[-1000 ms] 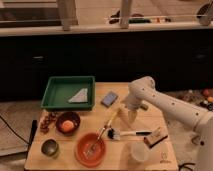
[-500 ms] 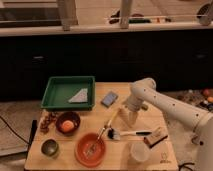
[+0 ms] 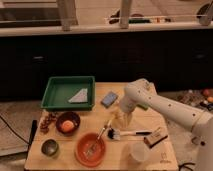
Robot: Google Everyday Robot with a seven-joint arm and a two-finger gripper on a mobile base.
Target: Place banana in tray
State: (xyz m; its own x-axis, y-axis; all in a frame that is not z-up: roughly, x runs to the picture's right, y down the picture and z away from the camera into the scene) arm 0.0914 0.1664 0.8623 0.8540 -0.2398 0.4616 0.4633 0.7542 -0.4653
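Green plastic tray [image 3: 67,106] lies open for the fruit, but the pale banana [image 3: 120,118] is outside it, beyond its near right corner. My gripper [image 3: 123,122] points straight down at the banana, I judge to take it from above. Whether my jaws are spread or pinching it, I cannot tell.

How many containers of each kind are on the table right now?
Trays: 1, the green tray
Bowls: 2, the orange bowl and the dark bowl
Cups: 2, the metal cup and the translucent cup
Total: 5
The gripper sits low over the table's middle, right of the green tray.
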